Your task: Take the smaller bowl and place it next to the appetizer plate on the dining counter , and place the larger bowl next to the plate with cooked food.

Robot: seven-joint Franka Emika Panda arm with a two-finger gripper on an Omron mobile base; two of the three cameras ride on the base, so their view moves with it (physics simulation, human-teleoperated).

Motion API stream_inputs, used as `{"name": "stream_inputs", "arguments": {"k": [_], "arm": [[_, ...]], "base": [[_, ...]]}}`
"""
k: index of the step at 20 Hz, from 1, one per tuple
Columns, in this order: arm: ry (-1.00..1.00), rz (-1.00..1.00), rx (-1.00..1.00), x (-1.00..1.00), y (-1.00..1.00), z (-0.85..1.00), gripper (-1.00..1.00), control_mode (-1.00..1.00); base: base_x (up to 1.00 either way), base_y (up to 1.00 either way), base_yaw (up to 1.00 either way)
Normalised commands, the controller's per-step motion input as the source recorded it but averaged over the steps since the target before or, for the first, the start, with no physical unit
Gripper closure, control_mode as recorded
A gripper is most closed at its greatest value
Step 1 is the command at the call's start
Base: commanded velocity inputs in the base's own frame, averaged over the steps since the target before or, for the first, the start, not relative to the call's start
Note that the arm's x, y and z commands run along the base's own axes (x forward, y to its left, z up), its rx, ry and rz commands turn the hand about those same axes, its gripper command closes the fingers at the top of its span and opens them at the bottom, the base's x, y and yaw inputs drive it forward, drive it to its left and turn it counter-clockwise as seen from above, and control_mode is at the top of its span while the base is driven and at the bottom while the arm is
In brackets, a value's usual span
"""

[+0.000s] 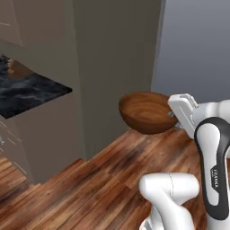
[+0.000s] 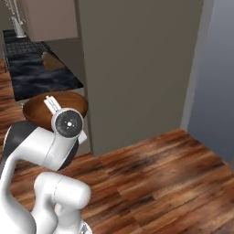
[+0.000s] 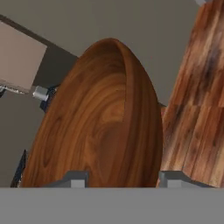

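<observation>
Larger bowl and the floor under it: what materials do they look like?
The larger bowl, held by the gripper: looks like polished reddish-brown wood, with swirling grain and a soft sheen. The floor: apparently wood planks, streaked brown grain with visible seams; could be laminate.

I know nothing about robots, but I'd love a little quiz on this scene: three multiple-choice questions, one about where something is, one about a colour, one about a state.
1. Where is the larger bowl?
A. On the wood floor
B. Held up in the air at the end of the arm
C. On the black marble counter

2. What colour is that bowl?
A. Pale cream
B. White
C. Dark reddish-brown, with wood grain

3. What are the jaws of the gripper doing?
A. Shut on the bowl's rim
B. Hanging open over the floor
C. Resting on the counter

Answers:
1. B: the left base view shows the bowl above the wood floor, apart from the counter.
2. C: grain shows plainly in the hand view.
3. A: the rim runs down between both fingertips.
</observation>
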Motion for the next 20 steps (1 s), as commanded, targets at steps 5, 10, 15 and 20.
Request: {"name": "stream_inputs", "arguments": {"k": [5,10,15,20], "arm": [[0.0,0.0,0.0,0.0,0.0,0.0,1.0,1.0],[0.0,0.0,0.0,0.0,0.0,0.0,1.0,1.0],[0.0,0.0,0.0,0.0,0.0,0.0,1.0,1.0],[0.0,0.0,0.0,0.0,0.0,0.0,1.0,1.0]], "base": [[0.0,0.67,0.53],[0.05,0.61,0.55],[0.3,0.65,0.47],[0.42,0.86,0.34]]}}
